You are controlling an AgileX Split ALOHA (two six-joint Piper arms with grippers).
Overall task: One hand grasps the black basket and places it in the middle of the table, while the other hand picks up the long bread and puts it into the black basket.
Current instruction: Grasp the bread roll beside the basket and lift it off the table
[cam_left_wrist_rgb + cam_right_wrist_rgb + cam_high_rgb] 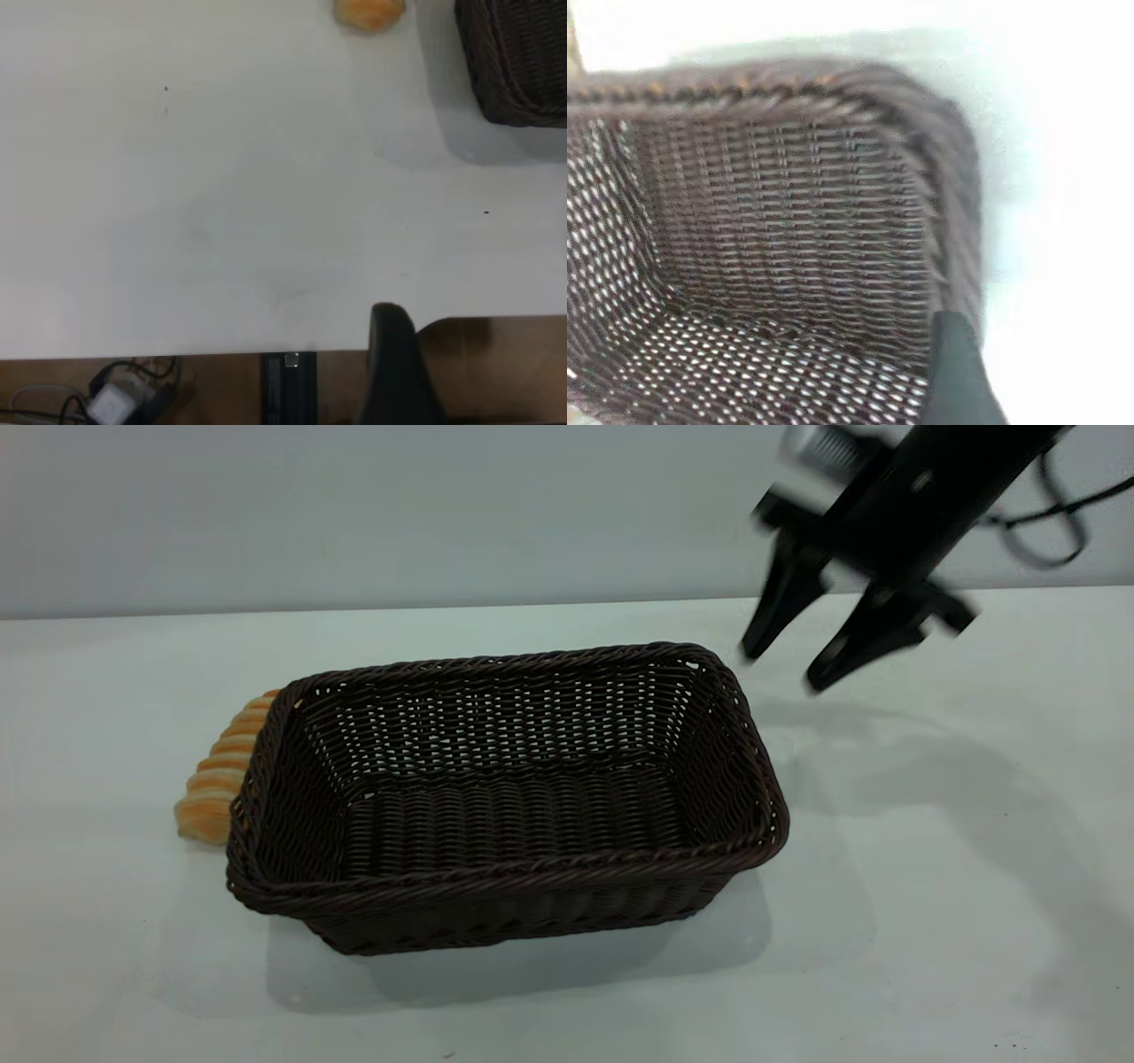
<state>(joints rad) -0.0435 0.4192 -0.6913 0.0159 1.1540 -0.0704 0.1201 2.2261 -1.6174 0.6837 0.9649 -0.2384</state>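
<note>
Dark woven wicker, the black basket (505, 797) sits on the white table (930, 868), the ridged golden long bread (217, 784) touching its left end. Above its right end the right gripper (780, 669) hangs spread wide, holding nothing. The left gripper (394, 372) is open.

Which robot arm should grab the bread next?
Probably the left. The long bread lies outside the black basket, on the left claw's side. The open right claw hangs off the basket's opposite end.

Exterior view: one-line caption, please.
Open right gripper hovers beside the empty black basket; long bread lies behind its other end.

Long bread (219, 772) lies touching black basket's (505, 872) left side.
</note>
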